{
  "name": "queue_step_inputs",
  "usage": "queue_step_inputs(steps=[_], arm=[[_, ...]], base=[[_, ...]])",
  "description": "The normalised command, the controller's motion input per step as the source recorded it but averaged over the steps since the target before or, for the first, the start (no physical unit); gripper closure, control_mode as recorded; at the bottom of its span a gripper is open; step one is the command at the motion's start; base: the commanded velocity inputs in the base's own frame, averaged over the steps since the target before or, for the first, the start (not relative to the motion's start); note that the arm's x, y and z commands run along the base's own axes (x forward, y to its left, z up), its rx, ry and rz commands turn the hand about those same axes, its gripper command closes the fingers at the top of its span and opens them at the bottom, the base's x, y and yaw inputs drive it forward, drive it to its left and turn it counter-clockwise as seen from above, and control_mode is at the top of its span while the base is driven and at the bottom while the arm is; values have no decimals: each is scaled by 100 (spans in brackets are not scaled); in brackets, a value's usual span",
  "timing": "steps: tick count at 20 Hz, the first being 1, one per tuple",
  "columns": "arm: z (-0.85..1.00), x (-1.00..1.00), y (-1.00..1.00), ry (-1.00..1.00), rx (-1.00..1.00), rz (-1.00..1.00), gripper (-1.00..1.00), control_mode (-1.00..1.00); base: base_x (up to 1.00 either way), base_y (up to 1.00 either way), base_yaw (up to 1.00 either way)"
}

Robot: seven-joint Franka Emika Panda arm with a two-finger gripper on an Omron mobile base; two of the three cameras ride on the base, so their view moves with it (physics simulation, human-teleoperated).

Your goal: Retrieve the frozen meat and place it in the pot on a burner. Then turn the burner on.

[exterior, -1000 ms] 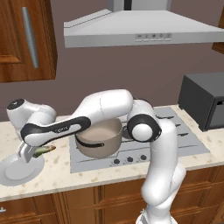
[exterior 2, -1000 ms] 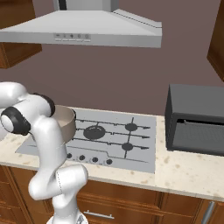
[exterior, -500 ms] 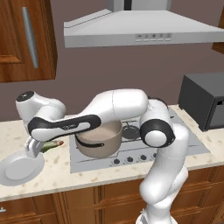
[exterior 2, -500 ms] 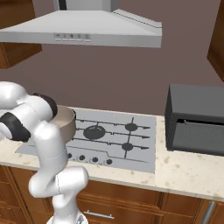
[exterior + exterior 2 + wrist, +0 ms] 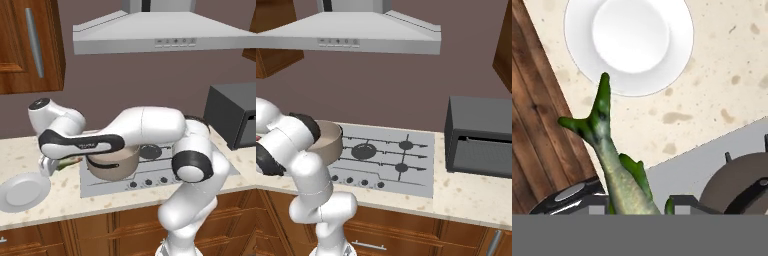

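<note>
The frozen meat, a slender green-silver fish, hangs in my gripper, which is shut on its body; its forked tail points out over the counter. In the left base view the gripper hovers over the counter with the fish between the plate and the stove's left edge. The brownish-grey pot stands on the front left burner, just right of the fish. Its rim shows at the lower right of the hand view. From the right base view the pot is half hidden behind my arm.
A round white plate lies on the speckled counter left of the stove. Burner knobs line the stove's front edge. A dark microwave stands at the right, with a range hood overhead.
My gripper has risen from the plate with the fish and swung right, toward the stove's left edge. The plate now lies bare.
</note>
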Motion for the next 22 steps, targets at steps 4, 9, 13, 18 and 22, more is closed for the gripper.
queue_step_inputs(steps=[4,9,13,18,22], arm=[[14,-4,-38,0,0,0,100,-100],[13,-2,-40,0,0,0,100,-100],[13,-1,-36,0,0,0,100,-100],[14,0,-40,0,0,0,100,-100],[14,0,-36,0,0,0,100,-100]], base=[[0,0,0],[0,0,0],[0,0,0],[0,0,0],[0,0,0]])
